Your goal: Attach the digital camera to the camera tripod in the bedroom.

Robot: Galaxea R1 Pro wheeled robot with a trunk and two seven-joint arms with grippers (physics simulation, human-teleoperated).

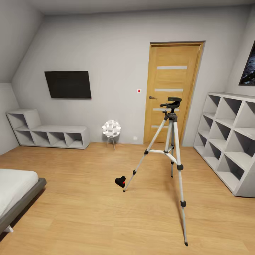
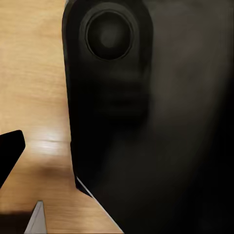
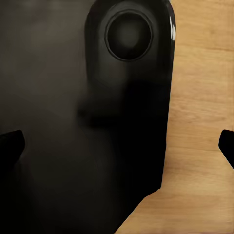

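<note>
**Approach step: camera on the floor, tripod waiting**

On the light wood floor of the bedroom, the digital camera (image 1: 120,181) lies just beside the nearest left foot of the camera tripod (image 1: 172,148), which stands upright before the door (image 1: 173,90). Neither is touched yet. Both grippers look spread open. Next likely calls for driving closer and reaching low for the camera.

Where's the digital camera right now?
In the head view, the digital camera sits on the wood floor left of centre, right beside the foot of the camera tripod leg on that side.
</note>
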